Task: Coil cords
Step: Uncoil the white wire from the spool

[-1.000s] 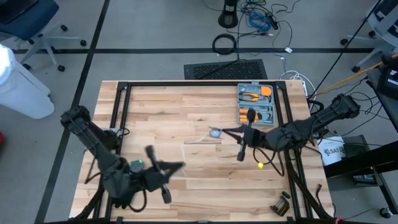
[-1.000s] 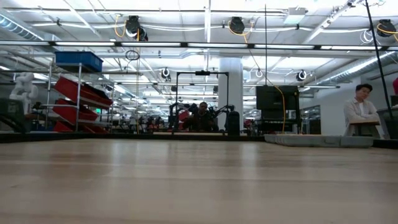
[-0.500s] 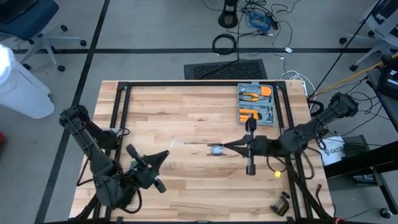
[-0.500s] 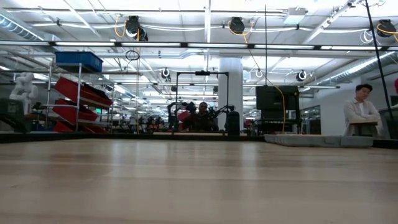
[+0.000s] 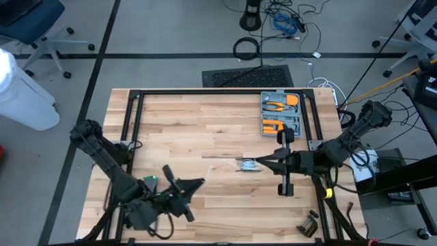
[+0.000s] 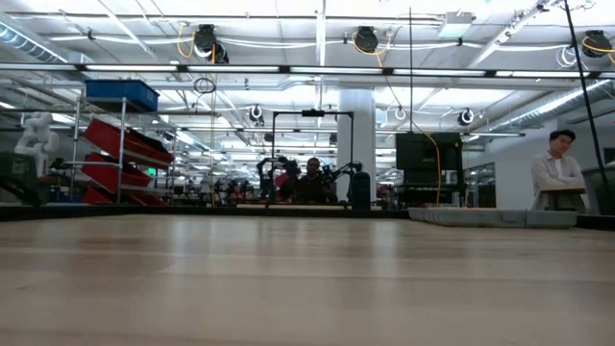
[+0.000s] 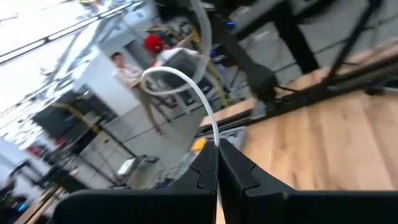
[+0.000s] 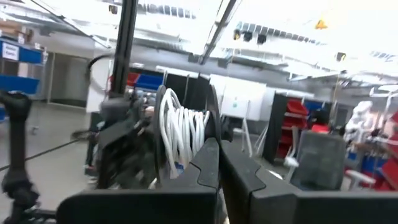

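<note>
A thin white cord is partly wound into a small bundle [image 5: 246,164] at the tip of my right gripper [image 5: 257,164], above the table's middle. In the right wrist view the bundle [image 8: 183,134] shows as several white turns just beyond my shut fingers [image 8: 219,146]. A loose strand [image 5: 220,157] runs from the bundle toward the table's left. My left gripper [image 5: 201,182] is over the table's near left part, shut on a white cord [image 7: 186,81] that arcs away beyond its fingers. The low view shows neither gripper nor cord. My left gripper pinches the white cord [image 7: 215,142] between its two fingertips. Beyond the fingers the cord rises in a slack open loop, clear of the table. My right gripper is shut on the wound bundle [image 8: 200,138], and the fingers come level from the table's right. The turns sit beside the fingertips, clear of the table.
A grey tool case [image 5: 281,115] with orange-handled tools lies at the far right of the table. A small black object [image 5: 308,224] lies at the near right corner. Black frame rails [image 5: 133,116] border the table. A ring of black cable [image 5: 246,48] lies on the floor beyond.
My right gripper has carried the bundle toward the table's near edge and slightly right, turning about its wrist. My left gripper swung toward the left and far side, then came back to about where it was.
</note>
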{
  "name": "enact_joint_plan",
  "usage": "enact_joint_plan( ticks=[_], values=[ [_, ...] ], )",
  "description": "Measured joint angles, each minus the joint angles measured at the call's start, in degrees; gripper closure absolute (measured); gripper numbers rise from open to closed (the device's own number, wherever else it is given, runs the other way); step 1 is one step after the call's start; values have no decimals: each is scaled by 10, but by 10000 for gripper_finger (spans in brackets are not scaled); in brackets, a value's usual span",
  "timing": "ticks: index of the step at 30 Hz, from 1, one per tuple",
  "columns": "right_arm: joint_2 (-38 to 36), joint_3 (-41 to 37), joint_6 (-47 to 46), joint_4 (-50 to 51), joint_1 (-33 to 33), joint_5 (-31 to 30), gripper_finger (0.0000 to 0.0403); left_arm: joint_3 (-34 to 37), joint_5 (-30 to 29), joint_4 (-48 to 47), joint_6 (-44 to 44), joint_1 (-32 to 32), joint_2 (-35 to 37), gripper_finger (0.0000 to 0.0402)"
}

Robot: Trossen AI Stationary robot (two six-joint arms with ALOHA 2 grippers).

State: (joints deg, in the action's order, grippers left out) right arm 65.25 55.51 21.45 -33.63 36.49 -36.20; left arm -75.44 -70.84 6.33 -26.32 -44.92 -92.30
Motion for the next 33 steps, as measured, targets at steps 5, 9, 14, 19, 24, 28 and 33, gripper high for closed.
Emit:
enact_joint_plan(
  ticks=[5, 9, 14, 19, 24, 28, 33],
  values=[
    [0, 0, 50, -13, -3, -48, 403, 0, 81, 14, 9, 30, -41, 400],
    [0, 0, 79, -4, -15, -86, 403, 0, 124, 24, 43, 49, -63, 400],
    [0, 0, 92, 53, -44, -129, 403, -23, 186, 37, 61, 51, -75, 400],
    [0, 0, 38, 145, -85, -133, 403, -62, 203, 99, 9, 27, -74, 400],
    [0, 0, -44, 240, -112, -130, 403, -103, 197, 104, -61, -7, -74, 400],
    [0, 0, -115, 318, -114, -128, 403, -119, 135, 102, -123, -30, -74, 400],
    [0, 0, -195, 375, -114, -55, 403, -134, 15, 104, -204, -54, -73, 400]
  ],
)
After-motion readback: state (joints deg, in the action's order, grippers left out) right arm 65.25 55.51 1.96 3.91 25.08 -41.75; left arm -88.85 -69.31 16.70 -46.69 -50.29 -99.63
